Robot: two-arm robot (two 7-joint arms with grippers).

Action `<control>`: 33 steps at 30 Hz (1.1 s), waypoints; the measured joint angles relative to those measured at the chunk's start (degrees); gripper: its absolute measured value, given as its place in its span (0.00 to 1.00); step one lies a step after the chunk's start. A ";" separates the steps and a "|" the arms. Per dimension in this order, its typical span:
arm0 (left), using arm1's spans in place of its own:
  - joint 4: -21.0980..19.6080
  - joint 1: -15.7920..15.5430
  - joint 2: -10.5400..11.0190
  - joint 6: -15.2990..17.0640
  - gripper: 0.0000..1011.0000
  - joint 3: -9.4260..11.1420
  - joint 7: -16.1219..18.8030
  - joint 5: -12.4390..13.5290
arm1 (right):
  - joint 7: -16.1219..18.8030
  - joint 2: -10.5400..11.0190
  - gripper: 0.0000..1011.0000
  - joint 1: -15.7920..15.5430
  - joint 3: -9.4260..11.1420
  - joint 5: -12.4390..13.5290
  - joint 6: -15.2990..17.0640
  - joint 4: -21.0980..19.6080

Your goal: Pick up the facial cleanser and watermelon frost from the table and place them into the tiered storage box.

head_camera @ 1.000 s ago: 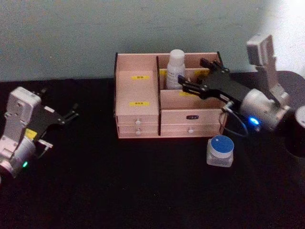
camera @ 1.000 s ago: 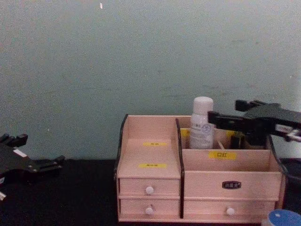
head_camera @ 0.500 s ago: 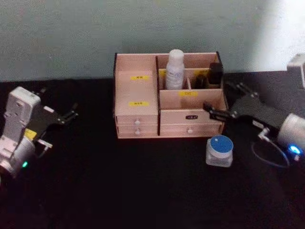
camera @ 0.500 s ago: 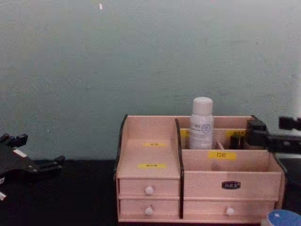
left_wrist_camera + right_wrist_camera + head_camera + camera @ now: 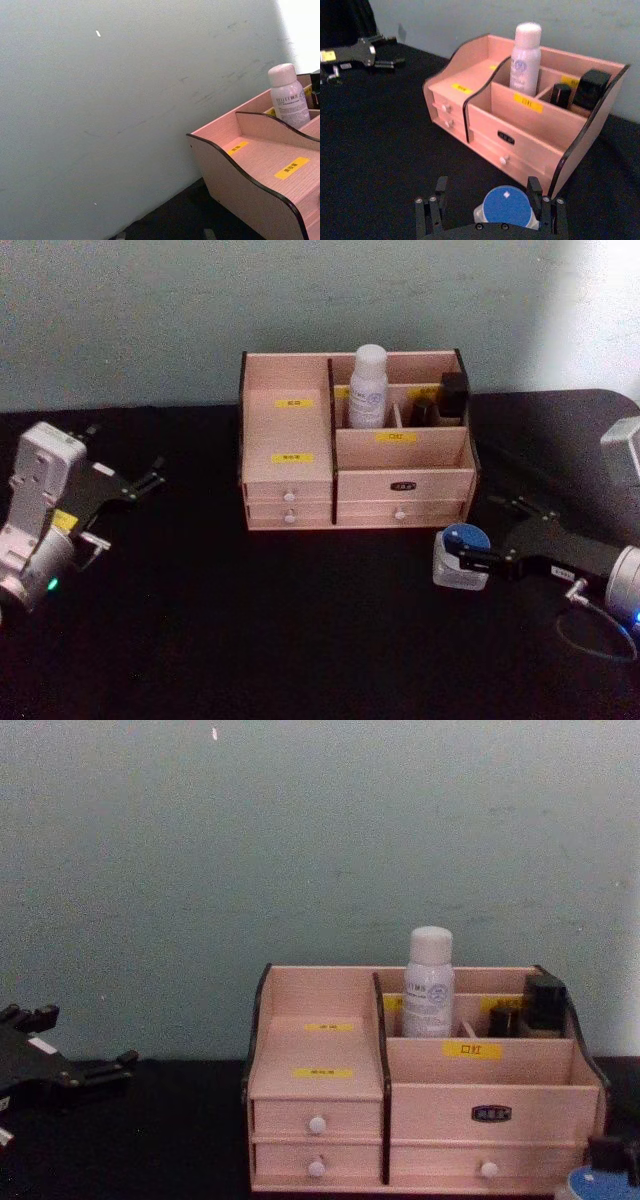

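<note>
Head view: the right gripper (image 5: 475, 532) is sitting low over the table (image 5: 300, 640), in front of the right end of the tiered storage box (image 5: 400, 485). It is spread wide with the watermelon frost (image 5: 455, 545) between its fingers. The facial cleanser (image 5: 367, 388) is standing upright in a back compartment of the box. The left gripper (image 5: 158, 472) is idling well to the left, fingers parted and holding nothing.

Left wrist view: the facial cleanser (image 5: 288, 95) is showing beyond the curved side panel of the tiered storage box (image 5: 250, 170).

Right wrist view: the right gripper (image 5: 488, 189) is straddling the watermelon frost (image 5: 507, 206). One finger is lying just beside the lid and the other is apart from it, so nothing is clamped yet. Count:
- one white bottle
- one blue-lidded jar
- one box
- two small dark cosmetics (image 5: 591, 89) in the back compartments

Chest view: the blue lid of the watermelon frost (image 5: 590, 1188) is peeking in at the bottom right corner, and three white drawer knobs (image 5: 318, 1124) are facing forward.

Judgement: the jar is looking rigid, light and smooth-walled, so probably a bit slippery. Best hold is across the clear body just under the lid, since the lid alone might turn or lift off. Being squat, it should be staying upright while carried.
</note>
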 joint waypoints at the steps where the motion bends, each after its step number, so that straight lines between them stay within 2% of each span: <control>1: 0.00 0.00 0.00 0.00 0.99 0.00 0.00 0.00 | -0.20 0.21 0.99 -0.01 -0.32 0.14 0.51 0.06; 9: 0.00 0.00 0.00 0.00 0.99 0.00 0.00 0.00 | -1.66 0.81 0.99 1.03 -2.13 0.33 2.52 0.88; 18: 0.00 0.00 0.00 0.00 0.99 0.00 0.00 0.00 | -3.25 0.55 0.99 2.87 -3.86 0.19 4.38 2.02; 33: 0.00 0.00 0.00 0.00 0.99 0.00 0.00 0.00 | -4.66 -0.11 0.99 4.43 -5.17 -1.55 5.09 3.56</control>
